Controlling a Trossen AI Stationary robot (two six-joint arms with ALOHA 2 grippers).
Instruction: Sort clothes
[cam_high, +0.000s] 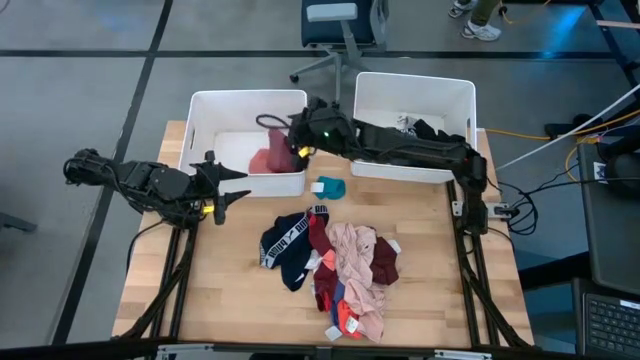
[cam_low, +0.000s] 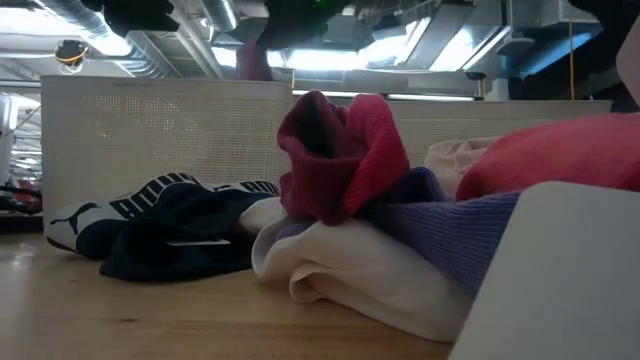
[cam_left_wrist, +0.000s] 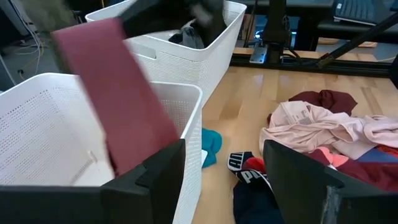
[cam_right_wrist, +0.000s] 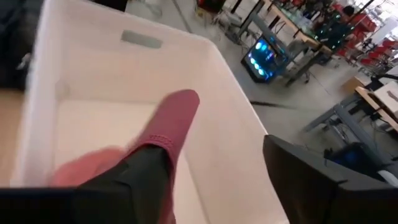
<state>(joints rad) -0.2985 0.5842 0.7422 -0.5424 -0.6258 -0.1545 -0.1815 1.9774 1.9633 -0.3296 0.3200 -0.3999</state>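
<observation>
My right gripper (cam_high: 298, 140) is open above the left white bin (cam_high: 215, 110). A maroon garment (cam_right_wrist: 177, 115) hangs down into that bin at one of its fingers, and also shows in the left wrist view (cam_left_wrist: 115, 106). My left gripper (cam_high: 232, 190) is open and empty at the table's left, level, pointing at the bin's near wall. A pile of clothes (cam_high: 340, 265) lies on the table: black with white lettered bands (cam_high: 285, 245), pink, maroon, red. A teal garment (cam_high: 330, 187) lies alone by the bin. My right gripper's fingers stand wide apart. The maroon garment's upper end (cam_right_wrist: 163, 142) lies against one finger (cam_right_wrist: 149, 177). I cannot tell whether it still touches that finger or hangs free. The garment hangs lengthwise into the left bin.
The right white bin (cam_high: 460, 100) at the far right holds black and white garments (cam_high: 420, 127). My right arm reaches across in front of that bin. Bare wood lies at the table's near left (cam_high: 190, 290). An office chair (cam_high: 335, 30) stands beyond the far edge.
</observation>
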